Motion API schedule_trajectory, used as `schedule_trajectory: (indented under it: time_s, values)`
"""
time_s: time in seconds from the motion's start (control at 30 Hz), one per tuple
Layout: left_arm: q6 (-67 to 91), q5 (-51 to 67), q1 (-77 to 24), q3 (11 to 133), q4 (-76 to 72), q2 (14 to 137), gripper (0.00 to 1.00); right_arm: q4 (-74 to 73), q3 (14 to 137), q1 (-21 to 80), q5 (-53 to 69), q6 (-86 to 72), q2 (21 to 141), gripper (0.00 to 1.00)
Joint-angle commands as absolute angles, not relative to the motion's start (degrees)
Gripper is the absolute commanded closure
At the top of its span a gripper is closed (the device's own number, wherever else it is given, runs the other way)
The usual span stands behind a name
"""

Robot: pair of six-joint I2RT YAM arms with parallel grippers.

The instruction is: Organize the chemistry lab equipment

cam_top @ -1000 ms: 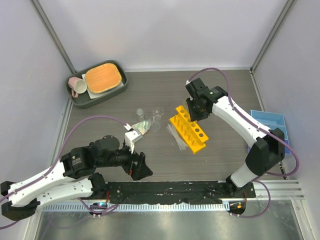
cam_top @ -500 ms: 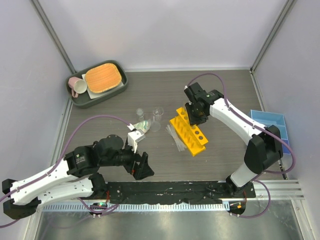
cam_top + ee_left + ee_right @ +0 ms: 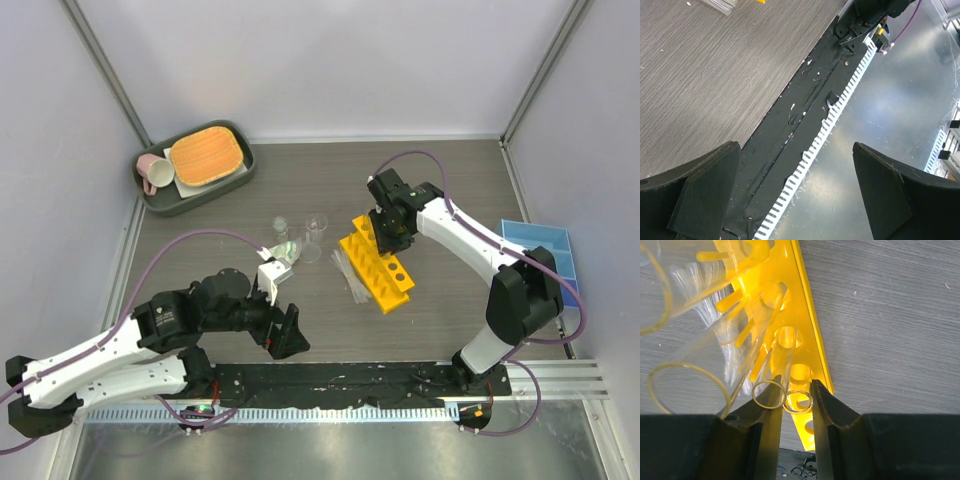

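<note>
The yellow-orange test tube rack [image 3: 380,265] lies at the table's middle. Right above its middle, my right gripper [image 3: 389,232] points down. In the right wrist view the right gripper [image 3: 796,396] is shut on a thin clear tube [image 3: 799,401], which stands over a rack [image 3: 802,315] hole. Other clear tubes [image 3: 767,367] lean in the neighbouring holes. A clear pipette bundle [image 3: 350,274] lies left of the rack. Small clear beakers [image 3: 316,226] stand further left. At the near table edge my left gripper [image 3: 285,335] is wide open, nothing between its fingers [image 3: 705,190].
A blue three-compartment tray [image 3: 548,248] sits at the right edge, partly behind the right arm. A grey tray [image 3: 190,195] with an orange pad and pink mug stands at the back left. A black strip [image 3: 790,130] runs along the table's front edge.
My right gripper has moved with the tube a little down. The left arm has crept slightly right.
</note>
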State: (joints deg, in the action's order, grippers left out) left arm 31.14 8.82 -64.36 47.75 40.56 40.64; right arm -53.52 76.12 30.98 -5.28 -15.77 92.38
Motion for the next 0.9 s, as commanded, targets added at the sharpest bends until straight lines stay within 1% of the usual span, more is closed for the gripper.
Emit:
schedule_trajectory:
  time_s: [0.0,0.37,0.67,0.87]
  values:
    - [31.6,9.8,-64.1,49.4,38.1,40.8,0.0,-51.9,75.6,30.9,-4.7,-16.3,91.8,0.69]
    - [31.6,9.8,-64.1,49.0,38.0,40.7,0.0,-51.6,75.2,30.9,-4.0,-16.4,91.6,0.62]
    - [31.7,10.0,-64.1,49.0,37.6,41.0,0.0,-52.6,75.9,30.9,-4.2,-16.6,91.0,0.59]
    - [31.7,10.2,-64.1,49.0,37.6,41.3,0.0,-55.8,78.9,31.0,-4.9,-16.8,87.8,0.57]
